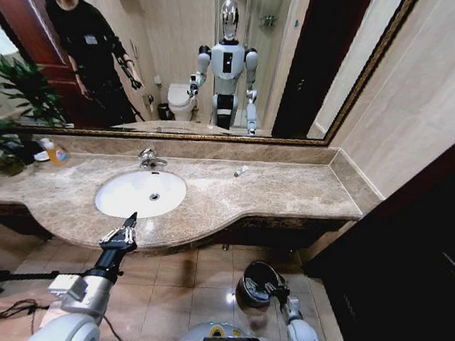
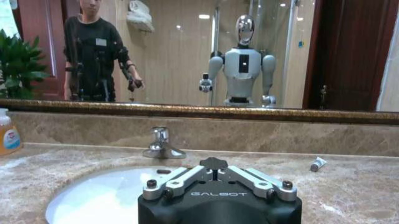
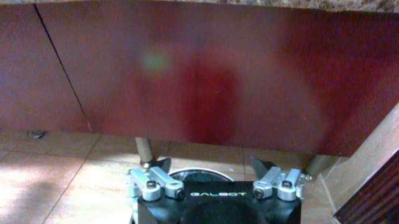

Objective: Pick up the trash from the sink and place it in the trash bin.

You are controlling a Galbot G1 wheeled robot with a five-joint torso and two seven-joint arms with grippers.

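The sink (image 1: 128, 196) is a white basin with a chrome faucet (image 1: 148, 159) at its twelve o'clock, set in a beige-brown veined marble countertop (image 1: 279, 192). At the basin's ten o'clock stands an orange-yellow soap bottle (image 1: 56, 154). A small white tube (image 1: 241, 171) lies at two o'clock. The trash bin (image 1: 256, 285) is dark and glossy with a shiny rim. The cabinet panel (image 3: 206, 79) is dark red-brown; the floor tiles (image 1: 184, 289) are tan.

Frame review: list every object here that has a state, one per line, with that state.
left gripper: fingers shut, holding nothing, at the counter's front edge near the sink
right gripper: fingers open, empty, low over the trash bin
sink: basin bare, no water running
faucet: off
white tube: lying on the countertop, outside the sink
trash bin: upright on the floor, open top
soap bottle: upright on the counter
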